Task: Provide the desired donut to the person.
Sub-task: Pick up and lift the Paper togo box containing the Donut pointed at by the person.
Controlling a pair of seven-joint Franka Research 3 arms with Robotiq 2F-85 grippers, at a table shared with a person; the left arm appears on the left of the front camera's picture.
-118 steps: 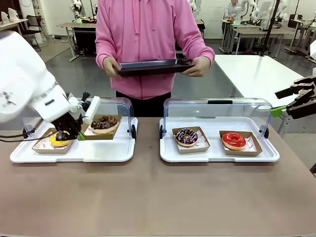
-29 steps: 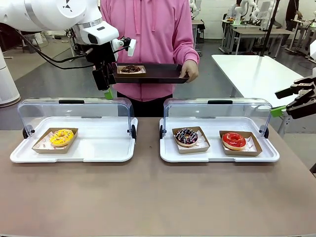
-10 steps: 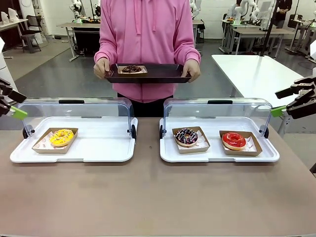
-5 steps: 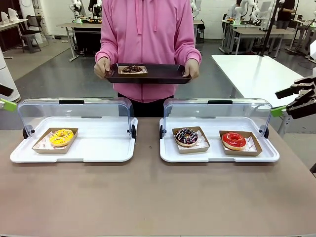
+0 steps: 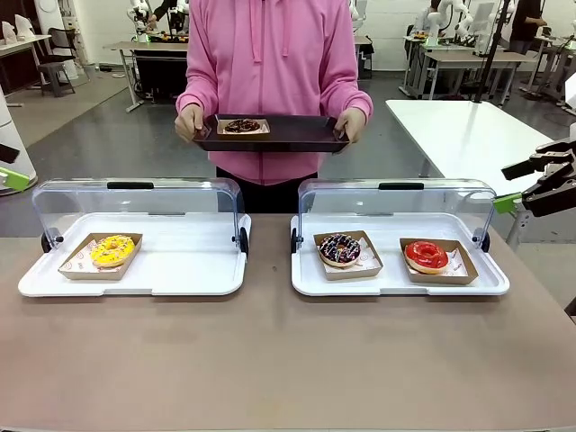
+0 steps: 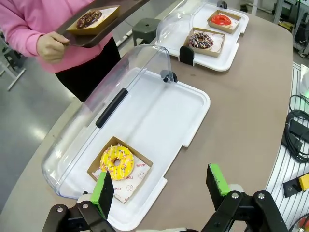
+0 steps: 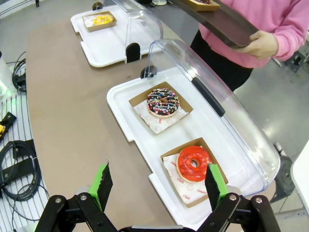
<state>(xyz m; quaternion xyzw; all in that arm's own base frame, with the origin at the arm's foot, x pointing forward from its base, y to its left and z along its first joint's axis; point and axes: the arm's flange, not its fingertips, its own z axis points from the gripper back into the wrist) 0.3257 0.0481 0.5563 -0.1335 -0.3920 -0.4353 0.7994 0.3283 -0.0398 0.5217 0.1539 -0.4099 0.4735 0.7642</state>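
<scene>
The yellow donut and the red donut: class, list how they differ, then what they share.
The yellow donut carries sprinkles; the red donut is plain glazed. The yellow donut sits alone in the left case; the red donut shares the right case with a chocolate sprinkled donut. Both rest in brown cardboard trays.

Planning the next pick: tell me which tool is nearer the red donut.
Right. The right tool hangs open just off the right end of the tray holding the red donut; the left tool, also open, is at the far left, beyond the yellow donut.
</scene>
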